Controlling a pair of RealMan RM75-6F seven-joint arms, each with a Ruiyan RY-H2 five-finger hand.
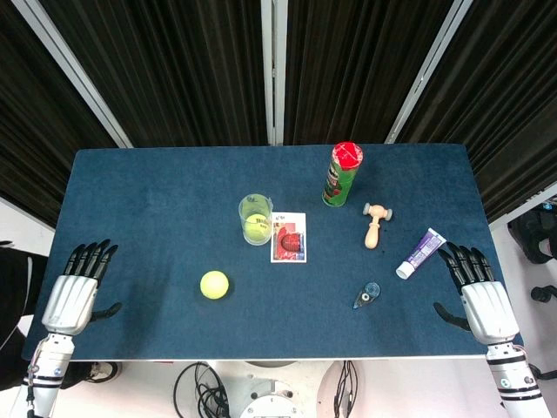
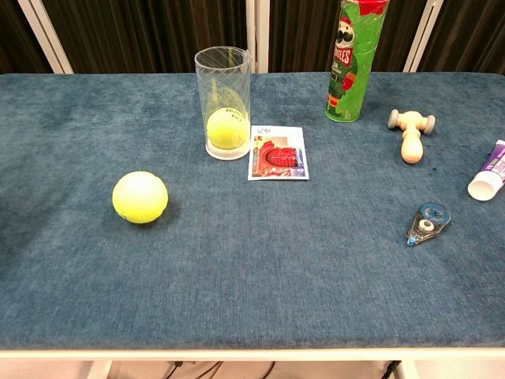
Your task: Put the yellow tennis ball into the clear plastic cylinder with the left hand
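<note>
A yellow tennis ball [image 1: 214,285] [image 2: 140,197] lies loose on the blue table, left of centre near the front. The clear plastic cylinder [image 1: 255,218] [image 2: 223,103] stands upright behind and to the right of it, with another yellow tennis ball [image 2: 226,129] at its bottom. My left hand [image 1: 77,287] hovers over the table's front left corner, fingers spread and empty, well left of the loose ball. My right hand [image 1: 480,292] hovers over the front right corner, fingers spread and empty. Neither hand shows in the chest view.
A small red-printed card [image 1: 289,237] [image 2: 277,153] lies right beside the cylinder. A green can with a red lid [image 1: 342,175] [image 2: 352,63], a wooden mallet [image 1: 375,223] [image 2: 410,134], a purple-and-white tube [image 1: 421,252] [image 2: 490,172] and a correction tape [image 1: 366,296] [image 2: 427,221] occupy the right half.
</note>
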